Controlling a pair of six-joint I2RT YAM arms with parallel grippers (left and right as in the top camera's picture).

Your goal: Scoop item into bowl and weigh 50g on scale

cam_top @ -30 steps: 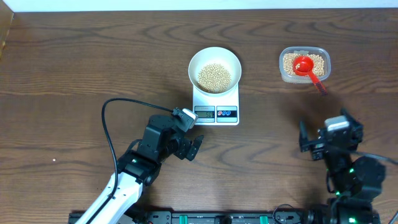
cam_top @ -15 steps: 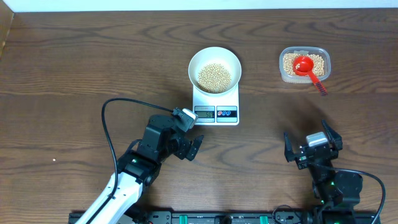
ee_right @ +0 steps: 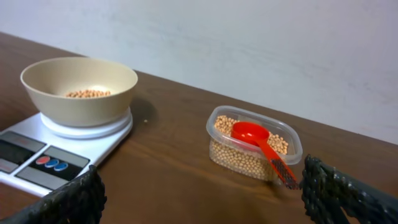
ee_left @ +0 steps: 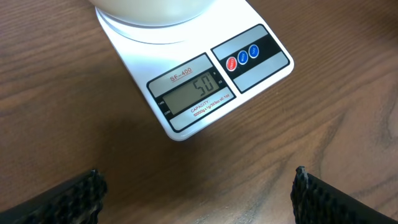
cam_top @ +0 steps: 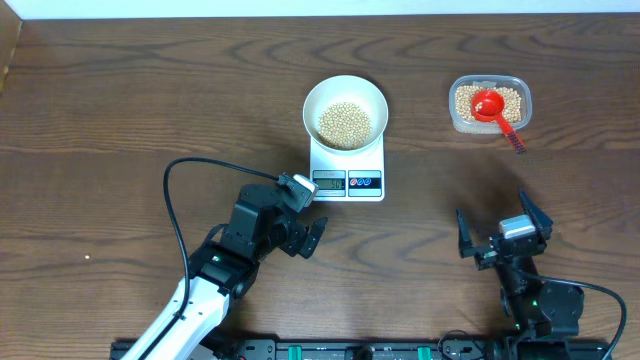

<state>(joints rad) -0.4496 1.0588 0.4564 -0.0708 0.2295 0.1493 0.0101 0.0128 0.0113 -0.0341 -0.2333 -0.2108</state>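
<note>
Left wrist view crops the bowl (ee_left: pixel 149 9) atop the scale (ee_left: pixel 199 93); both end effectors (ee_left: pixel 199 196) (ee_right: pixel 199 193) released.

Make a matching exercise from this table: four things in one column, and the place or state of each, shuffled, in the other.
1. bowl
2. red scoop
3. scale
4. right pincer

A. display reads 50
B. open, holding nothing
C. lies in the clear tub
D. stands on the scale, beans inside

Pairs: 1-D, 2-C, 3-A, 4-B
</note>
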